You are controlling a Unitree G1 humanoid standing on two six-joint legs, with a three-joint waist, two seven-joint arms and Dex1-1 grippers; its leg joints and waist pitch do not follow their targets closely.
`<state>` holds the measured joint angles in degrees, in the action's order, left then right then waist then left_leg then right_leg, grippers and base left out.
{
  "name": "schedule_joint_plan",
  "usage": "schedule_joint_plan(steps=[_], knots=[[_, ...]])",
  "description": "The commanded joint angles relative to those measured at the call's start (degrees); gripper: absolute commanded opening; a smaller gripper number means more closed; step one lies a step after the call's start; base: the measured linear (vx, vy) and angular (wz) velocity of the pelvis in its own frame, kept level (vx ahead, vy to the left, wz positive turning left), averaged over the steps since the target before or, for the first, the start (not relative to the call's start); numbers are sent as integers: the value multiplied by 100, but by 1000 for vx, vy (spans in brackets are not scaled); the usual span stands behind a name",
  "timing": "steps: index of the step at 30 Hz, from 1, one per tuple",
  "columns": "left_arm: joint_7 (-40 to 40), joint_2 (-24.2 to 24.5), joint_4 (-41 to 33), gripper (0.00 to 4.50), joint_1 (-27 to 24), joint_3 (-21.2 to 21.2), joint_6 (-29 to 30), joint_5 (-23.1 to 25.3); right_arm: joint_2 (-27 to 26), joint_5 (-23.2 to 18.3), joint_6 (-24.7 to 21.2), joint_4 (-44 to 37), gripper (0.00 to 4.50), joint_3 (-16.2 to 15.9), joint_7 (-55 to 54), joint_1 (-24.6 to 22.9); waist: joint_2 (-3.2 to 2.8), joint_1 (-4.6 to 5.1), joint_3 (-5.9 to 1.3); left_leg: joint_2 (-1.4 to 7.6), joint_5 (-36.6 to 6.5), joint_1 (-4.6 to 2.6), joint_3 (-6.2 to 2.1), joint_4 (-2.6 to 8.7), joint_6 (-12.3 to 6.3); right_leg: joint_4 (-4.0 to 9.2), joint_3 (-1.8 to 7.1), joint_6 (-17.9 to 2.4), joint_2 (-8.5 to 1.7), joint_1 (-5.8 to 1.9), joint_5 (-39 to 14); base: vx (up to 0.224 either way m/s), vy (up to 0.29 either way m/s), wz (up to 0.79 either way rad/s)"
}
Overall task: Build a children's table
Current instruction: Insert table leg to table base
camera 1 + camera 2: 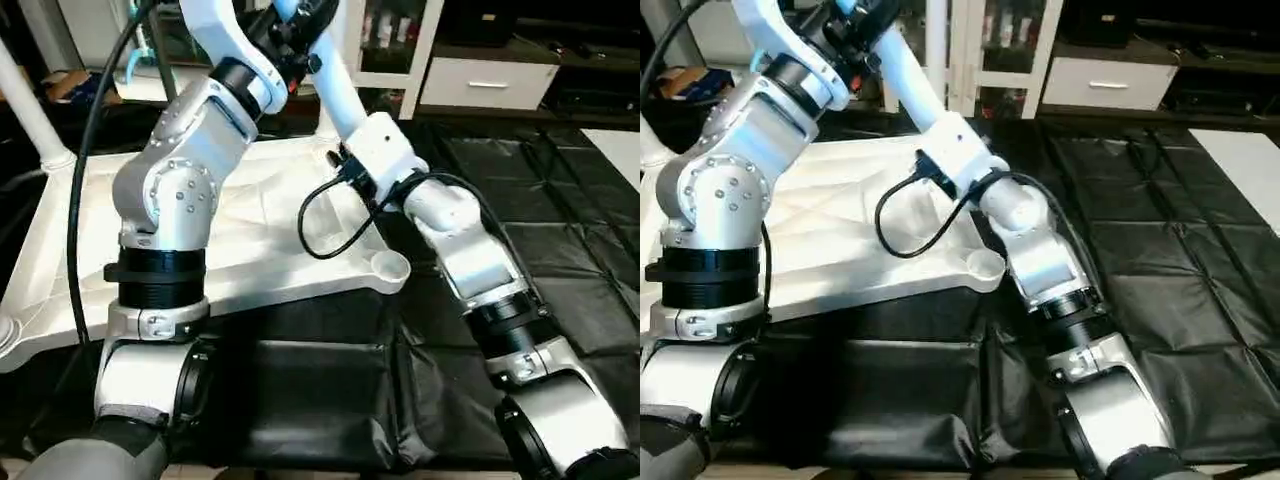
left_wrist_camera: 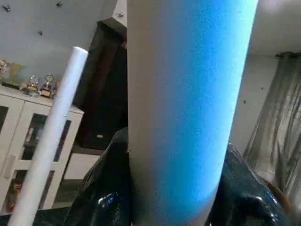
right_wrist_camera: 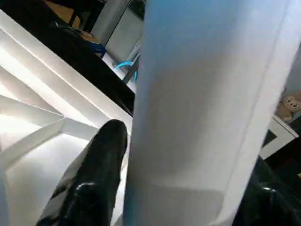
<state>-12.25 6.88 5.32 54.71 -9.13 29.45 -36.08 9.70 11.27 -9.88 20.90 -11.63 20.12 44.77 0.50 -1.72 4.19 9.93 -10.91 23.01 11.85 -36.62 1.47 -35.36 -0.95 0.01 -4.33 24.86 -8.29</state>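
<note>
The children's table top lies upside down on the black mat, ribs facing up. One white leg is held at a slant in the air above it. My left gripper is shut on this leg high up, a black finger on each side. My right gripper is low on the same leg near its base, and its fingers press against the tube. A second leg stands at the far left corner. The near right corner socket is empty.
The black mat stretches out to the right of the top. White cabinets stand behind it. My right wrist's black cable loops over the top's right part. A thick black cable hangs by my left arm.
</note>
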Motion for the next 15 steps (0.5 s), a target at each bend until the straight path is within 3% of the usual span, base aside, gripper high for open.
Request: schedule_joint_plan(steps=[1, 2, 4, 6, 7, 10, 15], knots=[[-89, -13, 10, 170, 63, 1, -120, 41, -11, -110, -5, -113, 229, -10, 172, -68, -57, -8, -528, 199, -1166, -194, -149, 431, 106, 316, 118, -1311, -223, -353, -813, 0, 0, 0], [-127, 16, 17, 170, 45, -11, -146, 67, -12, -154, 19, -104, 218, 8, 233, -64, -39, -2, -522, 202, -1153, -193, -141, 431, 91, 329, 121, -1300, -221, -341, -851, 0, 0, 0], [-571, 113, 16, 226, -56, -26, -145, -68, 9, -322, 117, -124, 204, 47, 456, -43, 26, -12, -524, 206, -1104, -183, -137, 431, 18, 334, 123, -1281, -234, -350, -913, 0, 0, 0], [-1261, 207, -69, 242, -237, -14, -37, -404, 46, -468, 173, -152, 198, 79, 666, -41, 3, -28, -518, 200, -1006, -175, -136, 428, -24, 322, 124, -1313, -243, -343, -933, 0, 0, 0], [-1840, 322, -187, 242, -425, 43, 160, -694, 88, -614, 229, -174, 198, 89, 900, -54, 31, -38, -530, 207, -950, -189, -127, 420, -61, 307, 124, -1351, -247, -340, -879, 0, 0, 0], [-2603, 551, -371, 255, -716, 247, 282, -863, 160, -734, 277, -169, 193, 113, 1094, -72, 38, -54, -533, 224, -759, -187, -121, 421, -146, 272, 122, -1437, -245, -327, -701, 0, 0, 0], [-3458, 761, -483, 298, -1014, 346, 510, -1205, 342, -861, 471, -361, 190, 14, 1517, -247, 45, -75, -500, 240, -1047, -237, -104, 454, -7, 300, 131, -1363, -236, -288, -1015, 0, 0, 0]])
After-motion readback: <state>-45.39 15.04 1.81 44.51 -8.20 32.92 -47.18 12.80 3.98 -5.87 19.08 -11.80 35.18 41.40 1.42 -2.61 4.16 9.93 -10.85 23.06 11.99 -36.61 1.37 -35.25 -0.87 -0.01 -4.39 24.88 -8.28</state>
